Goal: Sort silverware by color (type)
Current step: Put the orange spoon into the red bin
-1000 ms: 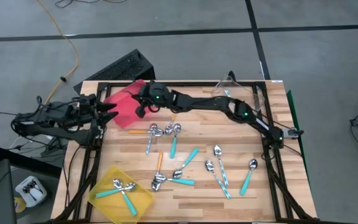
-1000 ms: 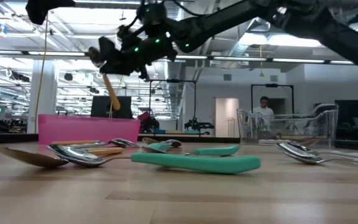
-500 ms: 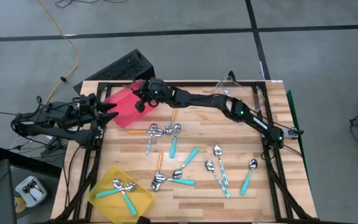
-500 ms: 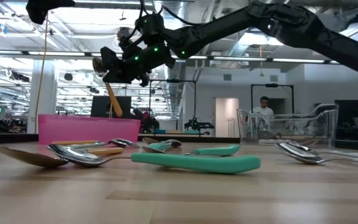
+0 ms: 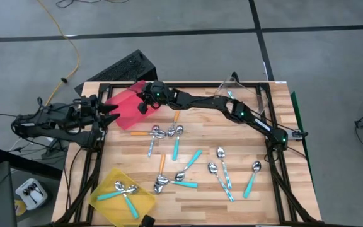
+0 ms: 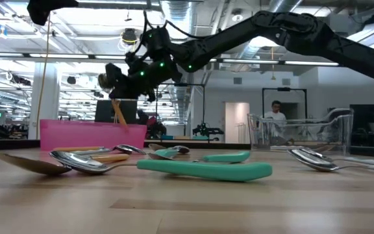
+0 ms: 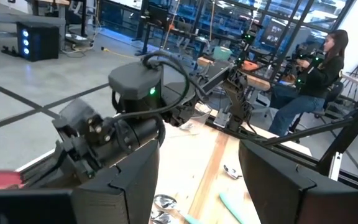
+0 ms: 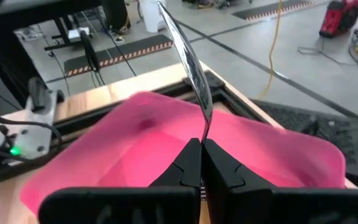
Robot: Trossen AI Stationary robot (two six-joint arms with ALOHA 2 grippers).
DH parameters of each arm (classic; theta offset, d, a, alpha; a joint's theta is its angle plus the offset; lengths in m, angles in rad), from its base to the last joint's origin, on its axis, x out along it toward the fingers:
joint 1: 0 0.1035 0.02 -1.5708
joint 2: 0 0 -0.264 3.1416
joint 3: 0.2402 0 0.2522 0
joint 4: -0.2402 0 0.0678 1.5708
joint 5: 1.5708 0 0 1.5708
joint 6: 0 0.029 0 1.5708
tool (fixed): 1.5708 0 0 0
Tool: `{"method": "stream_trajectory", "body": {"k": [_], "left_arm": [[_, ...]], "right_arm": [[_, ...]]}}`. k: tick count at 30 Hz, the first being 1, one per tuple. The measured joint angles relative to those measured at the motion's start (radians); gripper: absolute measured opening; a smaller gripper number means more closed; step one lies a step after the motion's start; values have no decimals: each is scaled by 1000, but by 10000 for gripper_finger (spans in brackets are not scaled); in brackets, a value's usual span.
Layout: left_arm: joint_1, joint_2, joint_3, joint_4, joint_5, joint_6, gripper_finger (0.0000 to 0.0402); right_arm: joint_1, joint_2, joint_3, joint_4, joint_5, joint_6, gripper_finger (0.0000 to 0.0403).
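R claw (image 5: 145,104) clamped on orange-handled spoon (image 6: 118,111), hanging over red bin (image 5: 126,107) at counter's (image 5: 232,195) 11 o'clock. Step: drop-off. Next: spread fingers. L claw (image 5: 110,113) apart, idle at 9.

no readable text anywhere

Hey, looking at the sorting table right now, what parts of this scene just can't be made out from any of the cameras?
- Spoon in the right gripper: its handle is pinched out of sight in the right wrist view.
- Clear bin contents: glare and distance blur them.
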Motion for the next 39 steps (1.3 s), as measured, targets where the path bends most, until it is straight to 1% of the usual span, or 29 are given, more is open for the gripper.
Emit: {"method": "stream_trajectory", "body": {"k": [9,22,31,34,36,37,39], "left_arm": [[0,0,0,0,0,0,205],[0,0,0,0,0,0,205],[0,0,0,-9,0,-1,205],[0,0,0,-30,0,-1,205],[0,0,0,-41,-1,-5,205],[0,0,0,-47,-1,-10,205],[0,0,-1,-48,-1,-11,205]], "right_arm": [[-1,-1,0,-30,0,5,47],[-4,-2,0,-62,0,5,55],[-3,-2,0,-71,-1,-4,99],[0,-6,0,-78,-20,-6,119],[3,-26,0,-99,-29,-11,132],[3,-45,0,-119,-50,-25,138],[4,-106,0,-204,-82,-76,148]]}}
